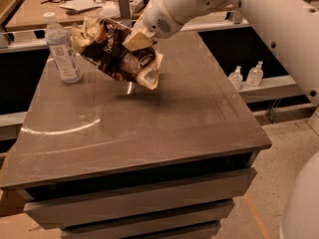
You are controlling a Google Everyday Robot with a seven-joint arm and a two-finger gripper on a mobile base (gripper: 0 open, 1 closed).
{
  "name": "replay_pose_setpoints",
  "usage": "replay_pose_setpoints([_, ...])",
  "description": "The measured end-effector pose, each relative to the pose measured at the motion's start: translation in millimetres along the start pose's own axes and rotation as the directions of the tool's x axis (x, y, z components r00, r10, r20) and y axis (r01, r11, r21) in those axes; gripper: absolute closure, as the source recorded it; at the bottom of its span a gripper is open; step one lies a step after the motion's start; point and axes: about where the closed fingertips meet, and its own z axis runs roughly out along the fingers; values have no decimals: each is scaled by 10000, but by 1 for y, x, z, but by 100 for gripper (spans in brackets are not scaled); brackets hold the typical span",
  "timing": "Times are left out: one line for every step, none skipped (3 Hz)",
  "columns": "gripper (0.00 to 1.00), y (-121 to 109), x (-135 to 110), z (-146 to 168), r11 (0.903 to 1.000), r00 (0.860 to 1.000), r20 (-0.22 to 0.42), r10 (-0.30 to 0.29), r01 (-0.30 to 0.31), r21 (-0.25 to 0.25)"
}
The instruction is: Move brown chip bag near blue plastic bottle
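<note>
In the camera view the gripper (137,38) was clamped on the crinkled dark-brown chip bag with pale yellow ends (117,54), held above the grey tabletop (189,118) just right of the tall clear white-capped plastic bottle (62,51). I'd have lowered it gently right there, without bumping that bottle. Couldn't tell how deep the grip went.

The robot's white arm (279,19) is slanting down from the upper right of the brown chip bag (114,59), its thick rounded wrist (172,9) sitting just above and right of the bag. The gripper (137,38) is pointing down and left, its tan fingers (133,40) pinching the bag's upper edge and holding it tilted in the air. Part of the robot's white body (304,203) is showing well below and right of the bag.
</note>
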Motion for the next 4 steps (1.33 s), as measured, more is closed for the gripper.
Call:
replay_pose_setpoints([77,-6,-7,24,9994,9994,-296,-159,149,-325])
replay_pose_setpoints([48,-8,1,33,9984,9970,-717,-284,249,-505])
replay_pose_setpoints([15,-7,10,32,9985,9957,-896,-240,194,-520])
replay_pose_setpoints([0,-3,10,27,9990,9970,-744,-193,162,-424])
